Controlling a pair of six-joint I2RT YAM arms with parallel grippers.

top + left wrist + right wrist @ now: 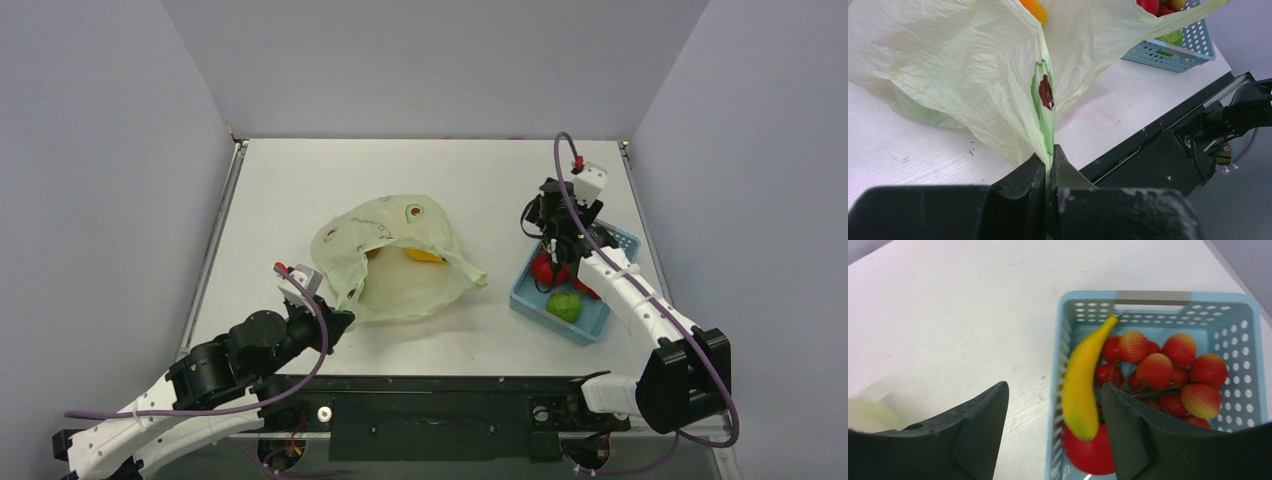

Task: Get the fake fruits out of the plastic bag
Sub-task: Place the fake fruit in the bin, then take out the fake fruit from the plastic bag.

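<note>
Left claw (340, 318), overhead: pinching the plastic bag (400, 280) at its near edge, orange fruit (425, 255) lying inside | left wrist: jaws pressing together on a bag fold | right wrist: right claw (1054, 387) hanging spread wide over the blue basket (1153, 296), banana (1082, 385) and strawberries (1158, 370) lying in it

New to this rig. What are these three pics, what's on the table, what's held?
Two robot arms with two-finger grippers stand at the near edge of a table. The wide picture comes from a fixed camera above and behind them. The other two come from a camera on each wrist, looking out past its jaws. On the table lie a pale plastic bag, with orange-yellow fake fruits showing inside, and a blue basket holding a banana, strawberries and a red fruit. The left gripper is shut on the bag's edge. The right gripper is open above the basket, holding nothing.
</note>
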